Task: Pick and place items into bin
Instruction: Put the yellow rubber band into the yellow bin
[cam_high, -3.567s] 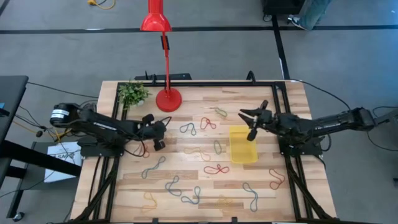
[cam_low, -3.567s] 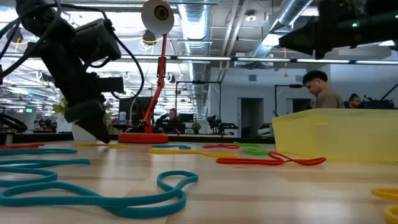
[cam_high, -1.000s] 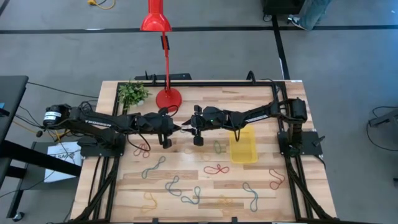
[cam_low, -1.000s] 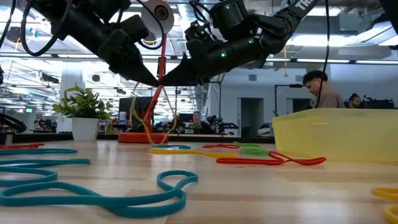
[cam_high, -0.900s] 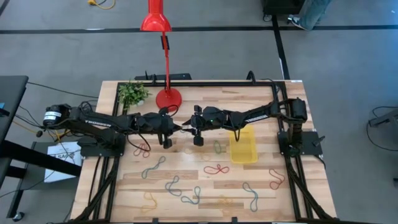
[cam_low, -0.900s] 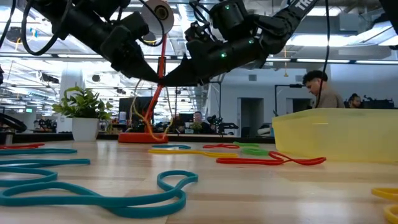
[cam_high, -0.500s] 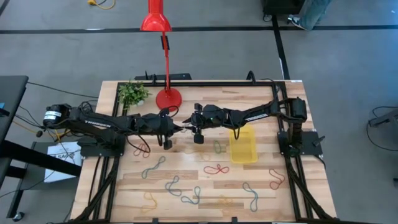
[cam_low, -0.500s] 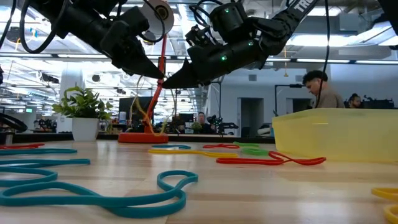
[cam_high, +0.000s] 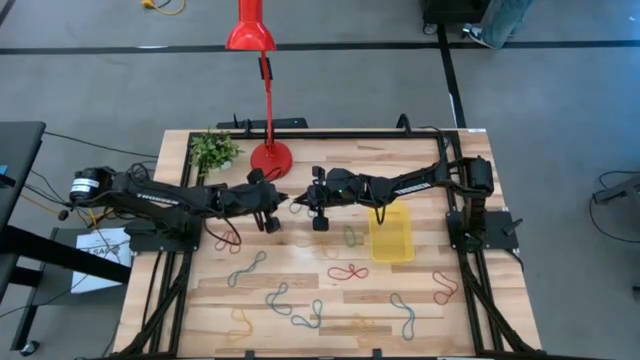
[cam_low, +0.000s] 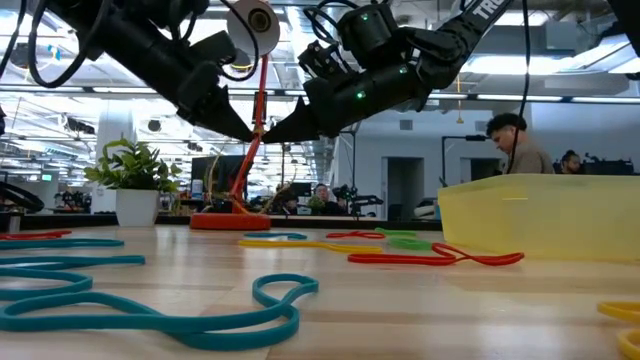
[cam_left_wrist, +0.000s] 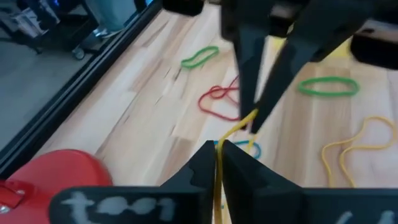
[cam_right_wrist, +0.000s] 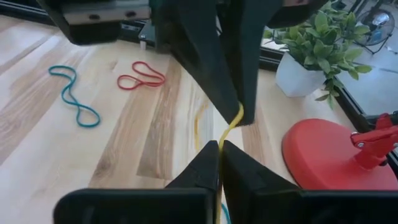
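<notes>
1. Both my claws meet tip to tip above the table's middle: my left gripper (cam_high: 284, 203) and my right gripper (cam_high: 297, 204) are each pinched shut on the same thin yellow rubber loop (cam_left_wrist: 239, 122), held clear of the wood.
2. Most of that loop is hidden; my left wrist view shows one strand running between my fingers (cam_left_wrist: 200, 168), and in the low view it dangles faintly below the tips (cam_low: 258, 128).
3. At 3 o'clock from the tips lies the shallow translucent yellow plastic bin (cam_high: 392, 232), under my right forearm.
4. At 11 o'clock stands the red round lamp base (cam_high: 270, 158), near the tips.
5. Other coloured loops (cam_high: 347, 271) lie scattered toward 6 o'clock; the wooden table (cam_high: 470, 320) has bare boards near its far edge.
</notes>
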